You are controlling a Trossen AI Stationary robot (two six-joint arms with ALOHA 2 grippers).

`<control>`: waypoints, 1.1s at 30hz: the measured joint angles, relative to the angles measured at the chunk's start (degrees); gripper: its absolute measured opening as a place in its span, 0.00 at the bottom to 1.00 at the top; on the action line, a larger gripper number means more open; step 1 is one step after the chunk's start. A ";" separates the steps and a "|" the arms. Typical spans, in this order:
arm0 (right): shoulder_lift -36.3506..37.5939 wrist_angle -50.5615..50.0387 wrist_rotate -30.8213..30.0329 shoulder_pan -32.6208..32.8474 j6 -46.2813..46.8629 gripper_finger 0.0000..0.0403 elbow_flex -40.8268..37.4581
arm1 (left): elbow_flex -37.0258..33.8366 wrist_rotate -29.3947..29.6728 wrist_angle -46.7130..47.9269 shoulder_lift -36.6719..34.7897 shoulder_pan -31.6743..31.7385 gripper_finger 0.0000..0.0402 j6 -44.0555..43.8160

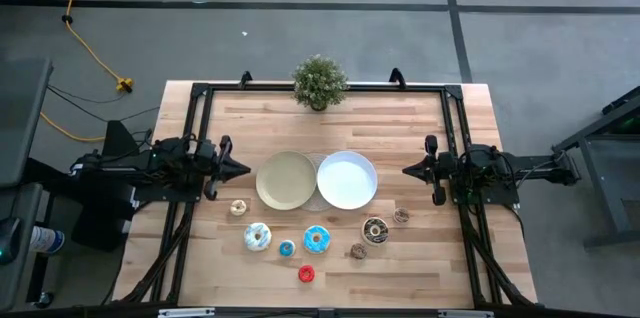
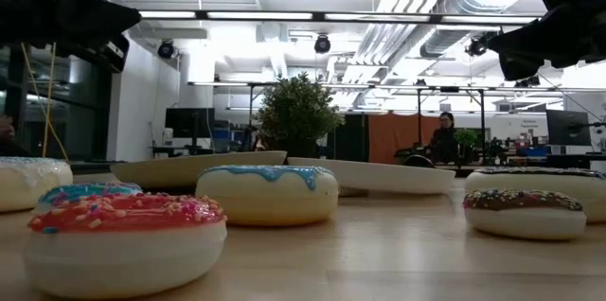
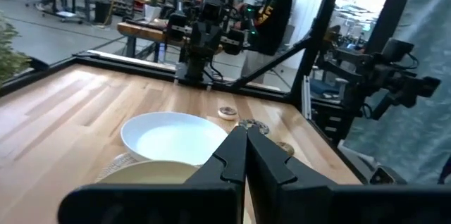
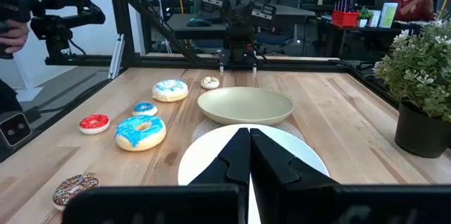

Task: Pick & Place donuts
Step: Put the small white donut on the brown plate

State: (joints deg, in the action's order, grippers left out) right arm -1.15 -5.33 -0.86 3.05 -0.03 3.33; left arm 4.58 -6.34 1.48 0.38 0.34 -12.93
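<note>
Several toy donuts lie flat on the near half of the table: a small tan one (image 1: 238, 207), a large white and blue one (image 1: 257, 236), a small blue one (image 1: 286, 249), a large blue one (image 1: 317, 239), a small red one (image 1: 306, 274), a small brown one (image 1: 358, 251), a large dark brown one (image 1: 376, 229) and a small tan one (image 1: 401, 215). My left gripper (image 1: 246, 169) hovers shut left of the beige plate (image 1: 286, 180). My right gripper (image 1: 406, 169) hovers shut right of the white plate (image 1: 347, 179). Both are above the table and touch nothing.
The two plates sit side by side at the table's middle, and the white one's edge just meets the beige one. A potted plant (image 1: 320, 83) stands at the far edge. A black frame (image 1: 200, 93) runs along the far and side edges. People show in the room beyond.
</note>
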 joint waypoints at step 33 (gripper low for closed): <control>0.00 0.00 -0.02 -0.01 0.00 0.00 0.00 | 28.95 3.00 39.65 15.03 0.00 0.20 -1.11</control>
State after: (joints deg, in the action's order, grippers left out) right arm -1.16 -5.33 -0.89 3.04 -0.03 3.32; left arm 33.53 -3.33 41.12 15.41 0.34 -14.04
